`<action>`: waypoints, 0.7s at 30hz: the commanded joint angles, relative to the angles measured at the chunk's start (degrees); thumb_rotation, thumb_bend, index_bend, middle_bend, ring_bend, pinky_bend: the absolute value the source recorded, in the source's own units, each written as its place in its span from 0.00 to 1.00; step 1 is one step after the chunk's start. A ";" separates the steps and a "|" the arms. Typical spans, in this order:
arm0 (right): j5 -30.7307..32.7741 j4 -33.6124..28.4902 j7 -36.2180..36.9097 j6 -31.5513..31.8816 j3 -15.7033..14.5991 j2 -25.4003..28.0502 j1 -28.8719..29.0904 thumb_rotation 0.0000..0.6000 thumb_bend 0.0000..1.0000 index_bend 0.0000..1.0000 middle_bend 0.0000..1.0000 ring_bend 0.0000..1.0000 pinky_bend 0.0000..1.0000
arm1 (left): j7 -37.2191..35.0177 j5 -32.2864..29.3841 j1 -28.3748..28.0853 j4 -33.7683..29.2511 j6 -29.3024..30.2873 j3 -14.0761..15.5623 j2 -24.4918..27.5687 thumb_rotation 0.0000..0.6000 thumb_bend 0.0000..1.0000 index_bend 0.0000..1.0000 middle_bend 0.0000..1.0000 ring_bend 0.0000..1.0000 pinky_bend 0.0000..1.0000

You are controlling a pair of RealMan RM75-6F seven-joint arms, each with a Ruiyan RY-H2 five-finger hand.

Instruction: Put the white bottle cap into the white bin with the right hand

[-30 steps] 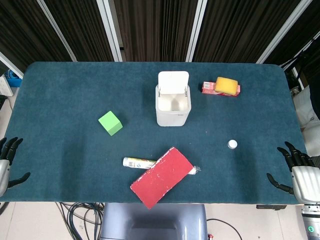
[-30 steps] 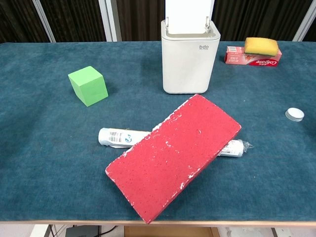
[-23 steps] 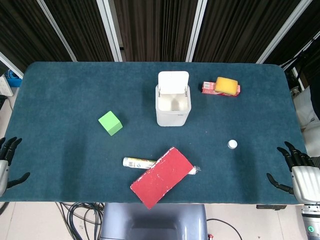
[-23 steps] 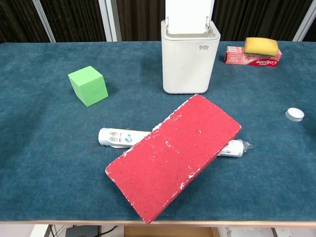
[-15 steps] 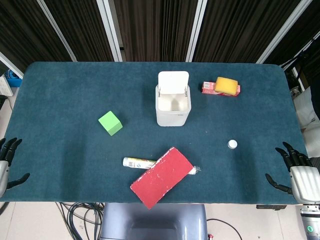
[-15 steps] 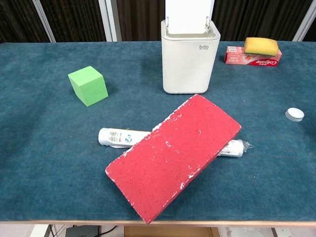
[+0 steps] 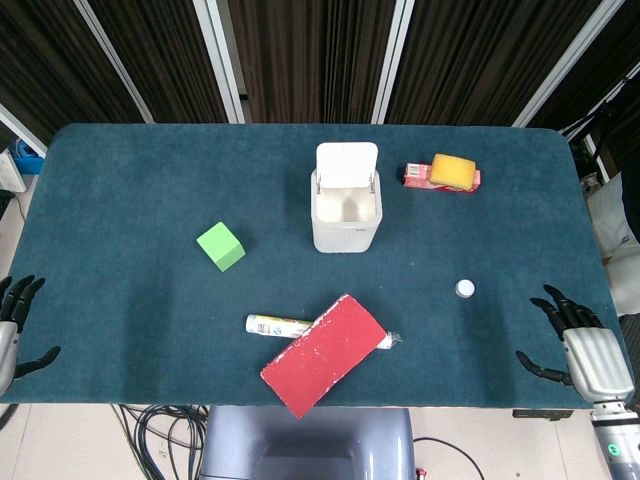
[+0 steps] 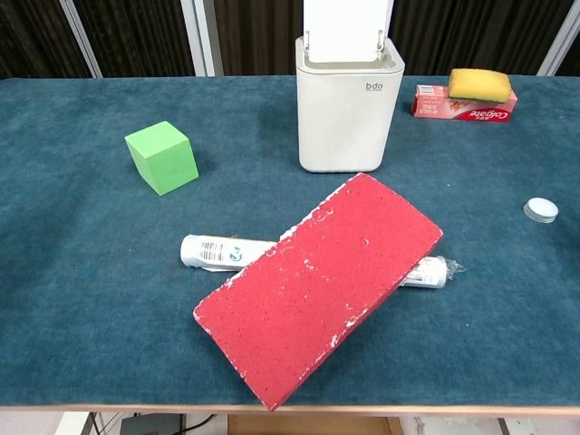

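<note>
Two empty robot hands wait at the near corners of a blue table.

The left hand (image 7: 10, 325) sits at the near left edge, fingers spread, holding nothing. Next comes a green block (image 7: 221, 246). Then a red board (image 7: 324, 353) lies on top of a white tube (image 7: 277, 325). Behind them stands the white bin (image 7: 347, 213) with its lid up. A yellow sponge (image 7: 453, 171) rests on a red box (image 7: 419, 177). The white bottle cap (image 7: 465, 289) lies alone on the table, well apart from the bin. The right hand (image 7: 583, 352) is near it, fingers spread, holding nothing.
</note>
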 commanded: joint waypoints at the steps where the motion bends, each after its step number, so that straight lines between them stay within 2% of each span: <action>1: 0.91 1.52 3.08 -9.79 1.53 1.74 6.72 1.00 0.12 0.20 0.12 0.17 0.23 | 0.50 -0.24 -0.23 0.12 -0.43 -0.04 -0.19 1.00 0.15 0.16 0.16 0.05 0.08; 3: 2.36 2.73 2.74 -15.71 2.33 1.74 10.28 1.00 0.12 0.20 0.12 0.16 0.23 | 0.69 -0.63 -0.29 0.11 -0.64 -0.15 -0.25 1.00 0.15 0.16 0.16 0.05 0.08; 6: 3.97 4.41 1.55 -20.49 3.38 0.79 13.51 1.00 0.12 0.22 0.12 0.16 0.23 | 0.83 -1.03 -0.33 0.17 -0.80 -0.29 -0.24 1.00 0.16 0.16 0.16 0.05 0.08; 10: 7.52 9.14 -0.61 -28.40 5.08 -3.68 18.97 1.00 0.12 0.24 0.12 0.16 0.23 | 0.81 -1.29 -0.25 -0.03 -0.68 -0.43 -0.18 1.00 0.16 0.16 0.16 0.05 0.08; 21: 14.68 21.11 -7.81 -38.04 6.91 -14.51 26.90 1.00 0.12 0.31 0.12 0.16 0.23 | 1.14 -1.83 -0.31 -0.23 -1.35 -0.32 0.06 1.00 0.16 0.16 0.16 0.05 0.08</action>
